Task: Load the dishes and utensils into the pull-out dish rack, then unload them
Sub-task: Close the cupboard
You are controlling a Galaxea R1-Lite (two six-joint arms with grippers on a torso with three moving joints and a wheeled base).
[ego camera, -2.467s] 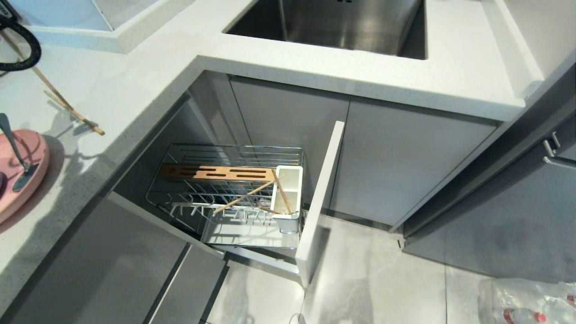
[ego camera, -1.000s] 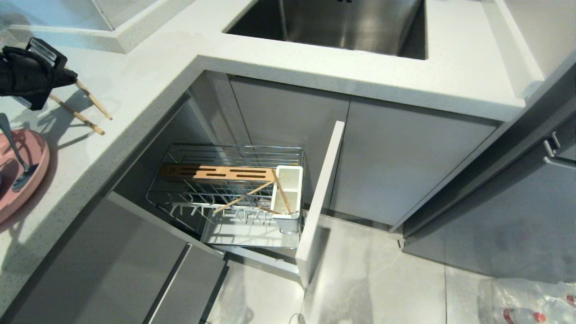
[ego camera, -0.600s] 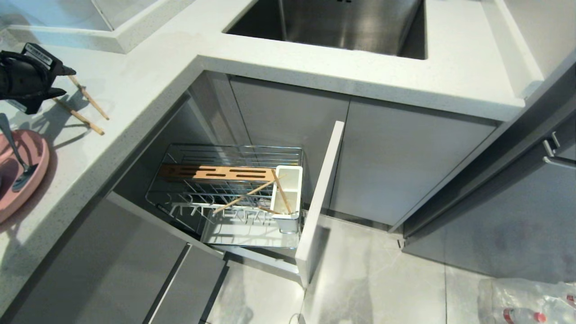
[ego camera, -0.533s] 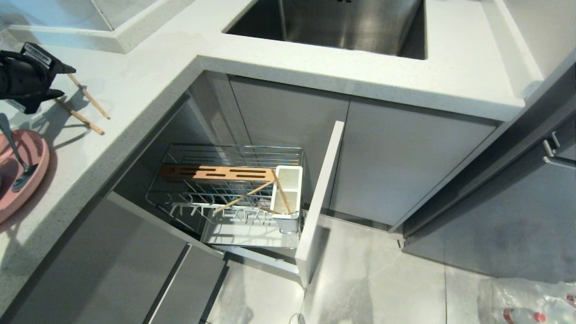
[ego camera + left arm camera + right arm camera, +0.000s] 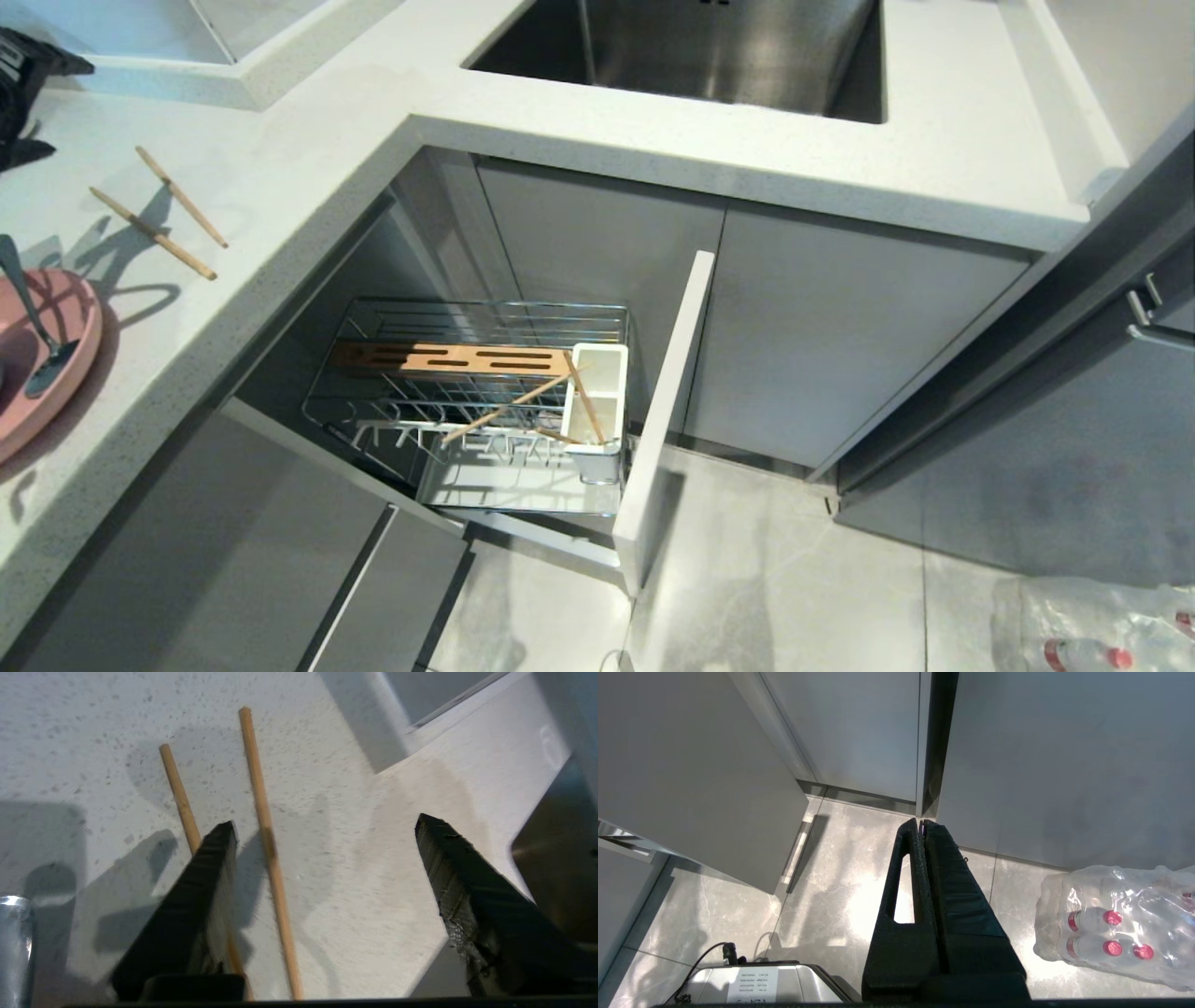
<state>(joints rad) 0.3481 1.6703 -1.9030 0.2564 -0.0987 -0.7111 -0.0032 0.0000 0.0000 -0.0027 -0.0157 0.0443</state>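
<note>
Speckled white countertop (image 5: 308,159), grey floor (image 5: 766,560)

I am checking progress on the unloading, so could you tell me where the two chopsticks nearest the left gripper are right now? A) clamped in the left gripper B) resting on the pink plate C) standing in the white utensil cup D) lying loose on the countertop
D: the two chopsticks lie flat on the countertop, and the left gripper is above them with its jaws apart, holding nothing.

Two thin wooden chopsticks (image 5: 159,213) lie side by side on the speckled stone desk (image 5: 280,177) at upper left; below centre, the chrome wire pull-out rack (image 5: 467,401) holds more chopsticks (image 5: 523,401) in its rectangular plastic utensil cup (image 5: 597,411).
</note>
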